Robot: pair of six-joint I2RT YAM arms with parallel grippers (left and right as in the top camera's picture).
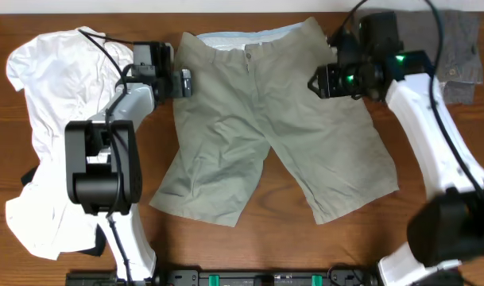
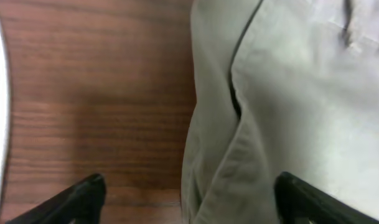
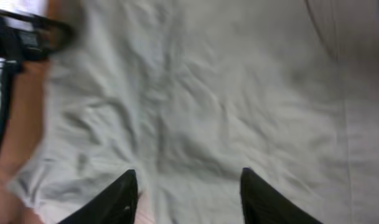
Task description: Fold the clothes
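Note:
The khaki shorts (image 1: 265,127) lie spread flat on the table, waistband at the far edge with pale blue lining and the front button showing, both legs pointing toward me. My left gripper (image 1: 184,82) is open at the shorts' left side seam near the waist; in the left wrist view the gripper (image 2: 189,190) straddles the shorts' edge (image 2: 289,106), with nothing held. My right gripper (image 1: 317,82) is open over the shorts' right hip; in the right wrist view the gripper (image 3: 186,180) hovers above the wrinkled cloth (image 3: 208,93), empty.
A white T-shirt (image 1: 51,119) lies crumpled along the table's left side, under the left arm. Darker grey shorts (image 1: 456,56) sit at the far right corner. Bare wood (image 1: 273,238) shows in front of the khaki shorts.

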